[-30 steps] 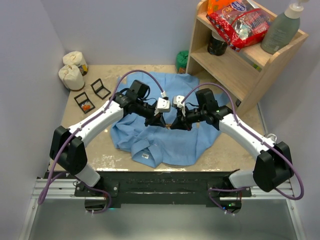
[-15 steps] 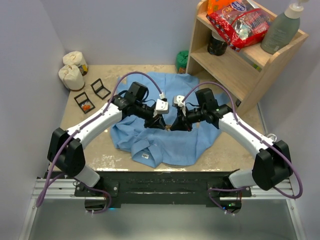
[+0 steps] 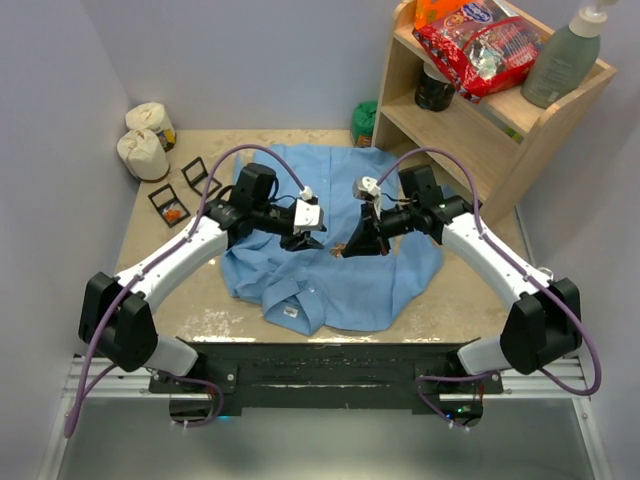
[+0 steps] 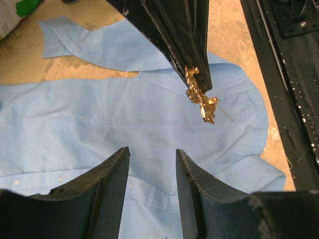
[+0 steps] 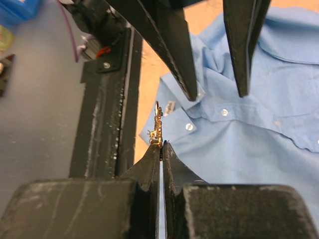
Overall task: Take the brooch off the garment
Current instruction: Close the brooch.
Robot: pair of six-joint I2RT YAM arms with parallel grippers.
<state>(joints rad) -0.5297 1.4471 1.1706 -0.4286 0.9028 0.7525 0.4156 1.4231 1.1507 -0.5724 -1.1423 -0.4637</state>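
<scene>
The light-blue garment lies spread on the table, collar with its white label toward the near edge; it also shows in the left wrist view and the right wrist view. My right gripper is shut on the small gold brooch and holds it in the air above the shirt, clear of the cloth. The brooch hangs from the right fingertips in the left wrist view. My left gripper is open and empty over the shirt, a little left of the right gripper.
A wooden shelf unit with a red snack bag and a bottle stands at the back right. Two white sacks and small black boxes sit at the back left. A green object lies behind the shirt.
The two grippers, close together over the shirt before, have drawn apart. The left gripper moved back to the left; the right gripper rose a little with the brooch.
</scene>
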